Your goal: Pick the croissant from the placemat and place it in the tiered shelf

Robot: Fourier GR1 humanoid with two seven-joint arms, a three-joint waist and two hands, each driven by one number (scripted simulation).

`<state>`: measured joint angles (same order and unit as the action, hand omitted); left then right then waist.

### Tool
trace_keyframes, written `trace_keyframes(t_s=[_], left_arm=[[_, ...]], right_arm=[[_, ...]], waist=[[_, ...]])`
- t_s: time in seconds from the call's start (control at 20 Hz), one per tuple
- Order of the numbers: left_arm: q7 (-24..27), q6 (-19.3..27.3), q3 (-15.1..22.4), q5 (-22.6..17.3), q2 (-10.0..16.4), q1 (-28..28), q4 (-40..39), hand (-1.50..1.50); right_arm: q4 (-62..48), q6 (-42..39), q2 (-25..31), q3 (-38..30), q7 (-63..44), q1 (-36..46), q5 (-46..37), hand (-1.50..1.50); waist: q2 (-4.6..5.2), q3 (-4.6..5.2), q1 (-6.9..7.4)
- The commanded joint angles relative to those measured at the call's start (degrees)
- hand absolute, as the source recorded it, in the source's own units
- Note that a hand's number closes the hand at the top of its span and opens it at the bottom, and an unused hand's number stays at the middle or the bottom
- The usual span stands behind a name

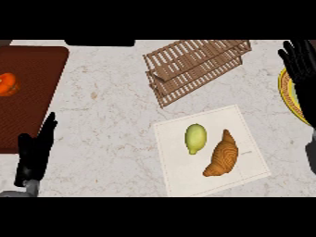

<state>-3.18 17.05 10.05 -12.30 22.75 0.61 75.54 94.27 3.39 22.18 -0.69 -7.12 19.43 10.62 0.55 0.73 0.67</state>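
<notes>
On the white placemat [246,122], at the near right of the tabletop [105,115], the croissant [222,155] lies flat. Its long axis runs roughly near to far, with one tip pointing far and the other curling near-left. Nothing holds it yet. Judgement on handling: likely light, with a flaky crust that crushes easily. The ridged surface should give purchase rather than slip, and the thin tips are the parts most likely to snap. The best hold looks to be across the thick middle, thumb on one flank and fingers on the other, closing only until the crust is met. A yellow-green lemon [195,137] sits just beside its left flank with a slim gap between, so that side is crowded and the right flank is freer. The slatted wooden tiered shelf [194,69] stands beyond the placemat, far centre, with open tiers. The right hand [311,78] shows at the far right over a yellow plate [287,95], fingers straight and apart, holding nothing. The left hand [37,152] rests at the near left, fingers up and relaxed, beside a brown mat [30,106] carrying an orange [3,84].
</notes>
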Motion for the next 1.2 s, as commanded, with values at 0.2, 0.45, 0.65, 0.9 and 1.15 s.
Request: trace_keyframes(t_s=[0.2, 0.45, 0.65, 0.9, 1.15], left_arm=[[1.33, 2.87, -3.14, -0.24, 2.25, -2.25, 19.06, 0.00], [-1.73, 3.69, -2.71, -1.00, 0.32, 1.78, 20.47, 0.00], [-0.82, 0.53, -3.89, 0.08, -0.95, 2.92, 17.43, 0.00], [-4.39, 2.83, -4.28, -0.08, 0.18, 4.12, 19.67, 0.00], [-3.33, 1.99, -2.33, 0.30, -1.28, 3.75, 19.84, 0.00]], right_arm=[[-4.30, 5.82, -3.93, 8.11, -7.65, 0.83, -9.34, 1.50], [-5.11, 21.54, -12.65, 5.58, -6.95, -5.98, -14.41, -1.50], [8.16, 14.69, -7.97, 7.09, -13.38, -7.42, -14.41, -1.50], [15.84, 4.36, 1.19, 16.78, -29.46, -7.38, -18.81, -1.50], [16.83, -4.75, 5.00, 24.69, -45.91, 1.07, -22.00, -1.50]], waist=[[-0.60, -0.62, -0.31], [-0.60, -0.79, -1.39], [-0.63, -0.71, -0.96], [-1.10, -0.56, -1.70], [-0.88, -0.40, -0.08]])
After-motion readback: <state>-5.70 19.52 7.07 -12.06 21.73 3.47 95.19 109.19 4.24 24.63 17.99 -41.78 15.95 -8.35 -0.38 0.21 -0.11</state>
